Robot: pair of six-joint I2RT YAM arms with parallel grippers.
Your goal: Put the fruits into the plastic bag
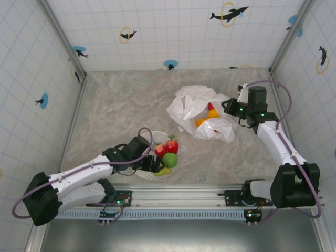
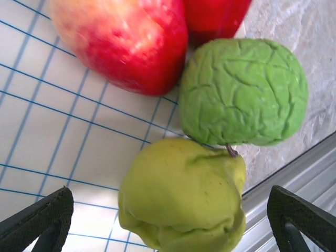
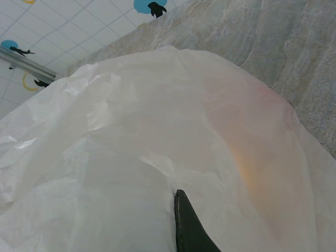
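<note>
Picking step: straddling the green pear on the plate with left pincer released, gripping the plastic bag by its edge in clenched right pincer. Next, probably: closing squarely without nudging the adjoining green apple.

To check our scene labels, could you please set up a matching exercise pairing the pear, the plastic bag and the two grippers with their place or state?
1 pear
2 plastic bag
3 left gripper
4 right gripper

a shut on the bag's edge
b open over the plate
c lying at the plate's rim
d contains oranges

Pairs: 1-c, 2-d, 3-b, 4-a
</note>
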